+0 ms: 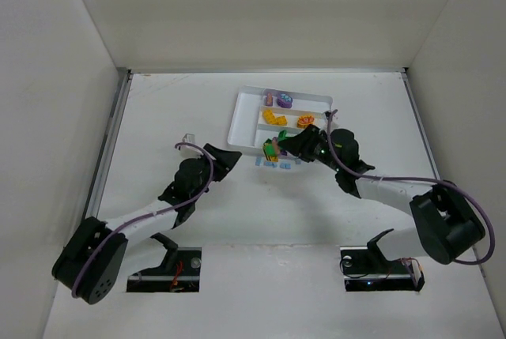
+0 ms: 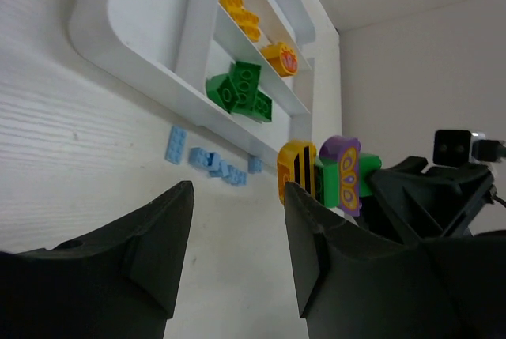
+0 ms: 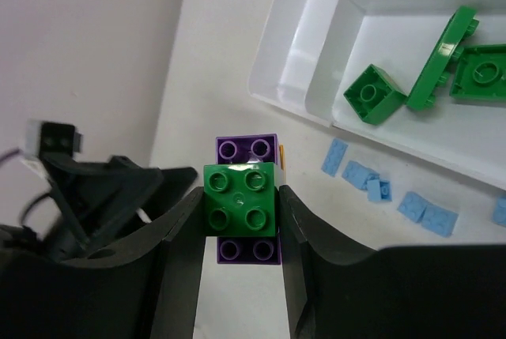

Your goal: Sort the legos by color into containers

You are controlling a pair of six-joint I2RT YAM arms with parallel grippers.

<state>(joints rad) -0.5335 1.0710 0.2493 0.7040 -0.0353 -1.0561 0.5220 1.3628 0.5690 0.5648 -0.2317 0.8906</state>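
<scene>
One white rectangular plastic tray (image 1: pixel 242 122) lies on the white table (image 1: pixel 174 110), toward the far edge and a little right of the middle. It has four compartments: one tall section at its left end and three long narrow ones beside it. The far narrow one holds two purple pieces (image 1: pixel 278 100). The middle one holds a row of yellow-orange bricks (image 2: pixel 237 5), packed too close to count, and one round orange piece (image 2: pixel 282 58). The near one holds three green bricks (image 3: pixel 375 94), one lying flat, one standing on edge and one leaning.

Six pale blue flat bricks (image 3: pixel 360 173) lie loose on the table in a ragged line just beside the tray's near wall, some of them touching.

The right gripper (image 3: pixel 240 201) pinches one mixed-colour clump (image 3: pixel 240 185) between its two fingers. The clump is a green four-stud square brick on a purple brick, and the left wrist view shows a black-striped yellow-orange piece on its side. It is held over the tray's near wall, above the pale blue line.

The left gripper (image 2: pixel 237 197) sits near the middle of the table, its two fingers spread with nothing between them. It faces the clump, close but apart from it.
</scene>
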